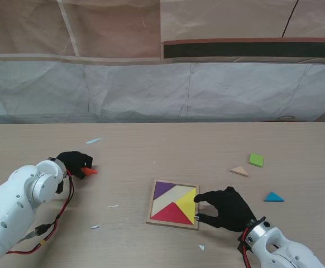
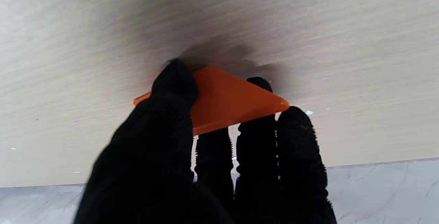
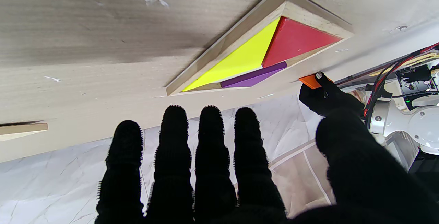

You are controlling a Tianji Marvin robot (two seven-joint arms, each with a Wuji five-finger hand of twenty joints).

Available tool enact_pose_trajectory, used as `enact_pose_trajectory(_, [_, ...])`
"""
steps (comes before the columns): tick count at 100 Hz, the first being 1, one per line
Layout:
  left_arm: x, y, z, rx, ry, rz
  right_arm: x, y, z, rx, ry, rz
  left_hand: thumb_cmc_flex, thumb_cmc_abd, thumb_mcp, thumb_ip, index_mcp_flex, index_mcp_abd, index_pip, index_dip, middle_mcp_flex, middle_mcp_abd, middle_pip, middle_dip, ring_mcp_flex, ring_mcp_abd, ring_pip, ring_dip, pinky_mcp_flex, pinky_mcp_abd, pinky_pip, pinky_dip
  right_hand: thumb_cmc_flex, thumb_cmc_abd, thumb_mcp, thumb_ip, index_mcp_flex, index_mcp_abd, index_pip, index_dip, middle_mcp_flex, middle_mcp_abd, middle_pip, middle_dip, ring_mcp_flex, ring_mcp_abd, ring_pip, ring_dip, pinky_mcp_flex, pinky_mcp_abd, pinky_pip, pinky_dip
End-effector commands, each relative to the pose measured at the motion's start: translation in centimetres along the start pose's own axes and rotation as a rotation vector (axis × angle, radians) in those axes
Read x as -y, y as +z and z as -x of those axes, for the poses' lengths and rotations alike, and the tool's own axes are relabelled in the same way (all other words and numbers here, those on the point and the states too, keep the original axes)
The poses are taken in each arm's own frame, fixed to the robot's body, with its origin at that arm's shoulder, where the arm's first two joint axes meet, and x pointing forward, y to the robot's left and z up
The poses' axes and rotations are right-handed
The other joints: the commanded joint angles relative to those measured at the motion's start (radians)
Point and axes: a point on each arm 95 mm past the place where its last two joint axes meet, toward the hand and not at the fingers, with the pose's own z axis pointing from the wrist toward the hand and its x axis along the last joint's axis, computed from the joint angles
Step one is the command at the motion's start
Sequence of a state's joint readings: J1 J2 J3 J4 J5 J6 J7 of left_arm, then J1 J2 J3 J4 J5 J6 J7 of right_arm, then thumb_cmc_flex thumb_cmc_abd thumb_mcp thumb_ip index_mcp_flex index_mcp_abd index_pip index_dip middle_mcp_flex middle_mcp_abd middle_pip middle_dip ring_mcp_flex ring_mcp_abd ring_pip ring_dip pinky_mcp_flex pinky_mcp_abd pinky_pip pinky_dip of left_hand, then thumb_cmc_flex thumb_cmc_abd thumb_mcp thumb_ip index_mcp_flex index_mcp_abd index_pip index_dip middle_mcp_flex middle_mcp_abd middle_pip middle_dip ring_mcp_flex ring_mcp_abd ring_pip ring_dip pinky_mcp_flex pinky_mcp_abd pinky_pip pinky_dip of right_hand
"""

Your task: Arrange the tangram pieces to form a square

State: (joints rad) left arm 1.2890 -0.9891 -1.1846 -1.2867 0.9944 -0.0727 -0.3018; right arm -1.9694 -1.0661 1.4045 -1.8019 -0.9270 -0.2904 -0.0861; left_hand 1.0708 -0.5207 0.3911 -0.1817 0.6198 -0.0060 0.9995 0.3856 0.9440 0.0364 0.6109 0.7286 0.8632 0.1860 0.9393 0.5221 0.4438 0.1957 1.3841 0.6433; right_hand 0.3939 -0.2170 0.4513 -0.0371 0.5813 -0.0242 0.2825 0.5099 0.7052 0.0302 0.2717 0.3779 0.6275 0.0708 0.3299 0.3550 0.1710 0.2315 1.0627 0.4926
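Orange triangle (image 2: 236, 100), pinched in your left robot hand (image 1: 75, 163), sits well left of the tray (image 1: 173, 203); your right robot hand (image 1: 228, 208), fingers spread and holding nothing, rests beside the tray.

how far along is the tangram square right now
Partly done. The tray holds purple, yellow and red pieces, with a pale area between them that I can't tell is a piece or bare wood. In hand: the left hand pinches an orange triangle. The right hand, open, rests by the tray. Left: the green square, tan triangle and blue triangle, loose on the table.
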Motion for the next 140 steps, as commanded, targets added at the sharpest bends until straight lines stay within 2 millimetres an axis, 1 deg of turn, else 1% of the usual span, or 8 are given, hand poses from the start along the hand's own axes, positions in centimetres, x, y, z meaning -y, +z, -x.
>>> enact_pose_trajectory(1, [-1.7, -0.1, -0.8, -0.018, -0.021, 0.049, 0.2, -0.1, -0.4, -0.005, 0.003, -0.015, 0.053, 0.086, -0.052, 0.016, 0.074, 0.038, 0.011, -0.01, 0.076, 0.045, 0.094, 0.002, 0.039, 0.037, 0.047, 0.027, 0.01, 0.013, 0.044, 0.02, 0.014, 0.03, -0.016, 0.003, 0.01, -0.011, 0.007, -0.009, -0.023, 0.001, -0.007, -0.001, -0.021, -0.002, -0.009, -0.006, -0.021, 0.002, -0.012, 0.009])
enact_pose_trajectory(11, [-1.1, -0.4, -1.2, -0.036, -0.046, 0.028, 0.2, -0.2, -0.4, -0.004, 0.002, -0.014, 0.061, 0.077, -0.038, 0.019, 0.082, 0.071, 0.017, -0.01, 0.082, 0.064, 0.115, 0.003, 0.051, 0.047, 0.077, 0.039, 0.023, 0.016, 0.06, 0.025, 0.013, 0.03, -0.016, 0.003, 0.01, -0.012, 0.007, -0.008, -0.022, 0.0, -0.006, 0.0, -0.021, -0.003, -0.009, -0.006, -0.021, 0.003, -0.012, 0.009])
enact_pose_trajectory(19, [-0.5, -0.7, -1.7, -0.058, -0.071, 0.004, 0.3, -0.2, -0.4, -0.004, 0.005, -0.013, 0.061, 0.071, -0.027, 0.021, 0.086, 0.083, 0.019, -0.011, 0.083, 0.074, 0.126, 0.002, 0.056, 0.049, 0.091, 0.044, 0.026, 0.017, 0.067, 0.028, 0.013, 0.03, -0.016, 0.003, 0.011, -0.012, 0.007, -0.008, -0.023, 0.001, -0.007, 0.0, -0.021, -0.003, -0.009, -0.005, -0.021, 0.003, -0.012, 0.009])
enact_pose_trajectory(59, [1.7, -1.9, -4.6, -0.199, -0.127, -0.048, 0.4, -0.1, -0.5, -0.008, 0.01, -0.014, 0.048, 0.066, -0.008, 0.024, 0.086, 0.084, 0.022, -0.012, 0.08, 0.075, 0.144, -0.003, 0.062, 0.04, 0.112, 0.054, 0.034, 0.006, 0.081, 0.031, 0.013, 0.031, -0.017, 0.003, 0.01, -0.012, 0.007, -0.009, -0.023, 0.001, -0.007, -0.001, -0.021, -0.003, -0.009, -0.005, -0.021, 0.003, -0.011, 0.009])
enact_pose_trajectory(90, [2.9, -1.4, -8.4, -0.325, -0.209, -0.035, 0.3, -0.1, -0.5, -0.011, 0.009, -0.014, 0.044, 0.06, -0.005, 0.028, 0.091, 0.087, 0.019, -0.016, 0.084, 0.081, 0.155, -0.007, 0.069, 0.044, 0.126, 0.06, 0.035, 0.009, 0.097, 0.037, 0.014, 0.03, -0.016, 0.003, 0.01, -0.011, 0.007, -0.009, -0.023, 0.001, -0.007, -0.001, -0.021, -0.003, -0.009, -0.005, -0.021, 0.002, -0.011, 0.009])
enact_pose_trajectory(105, [3.4, -1.0, -10.3, -0.372, -0.236, -0.031, 0.3, 0.0, -0.5, -0.015, 0.009, -0.013, 0.041, 0.07, -0.009, 0.031, 0.081, 0.07, 0.015, -0.016, 0.074, 0.071, 0.171, 0.0, 0.058, 0.037, 0.136, 0.065, 0.019, 0.0, 0.101, 0.04, 0.014, 0.03, -0.017, 0.003, 0.009, -0.011, 0.007, -0.009, -0.023, 0.0, -0.006, 0.0, -0.022, -0.003, -0.009, -0.005, -0.021, 0.003, -0.012, 0.009])
enact_pose_trajectory(122, [4.1, -0.5, -12.5, -0.413, -0.269, -0.015, 0.3, 0.1, -0.6, -0.018, 0.009, -0.013, 0.05, 0.084, -0.034, 0.039, 0.066, 0.056, 0.01, -0.01, 0.067, 0.062, 0.221, 0.013, 0.056, 0.04, 0.175, 0.082, 0.014, 0.011, 0.111, 0.051, 0.015, 0.031, -0.017, 0.003, 0.01, -0.013, 0.007, -0.009, -0.023, 0.002, -0.007, -0.001, -0.021, -0.003, -0.008, -0.005, -0.021, 0.002, -0.012, 0.009])
enact_pose_trajectory(140, [4.5, 0.1, -14.9, -0.447, -0.291, 0.01, 0.2, 0.1, -0.6, -0.019, 0.008, -0.011, 0.058, 0.085, -0.079, 0.045, 0.069, 0.052, 0.005, -0.011, 0.088, 0.05, 0.314, -0.01, 0.094, 0.042, 0.236, 0.09, 0.052, 0.03, 0.137, 0.06, 0.013, 0.03, -0.017, 0.003, 0.01, -0.013, 0.007, -0.009, -0.022, 0.001, -0.006, -0.001, -0.021, -0.003, -0.009, -0.006, -0.021, 0.004, -0.011, 0.009])
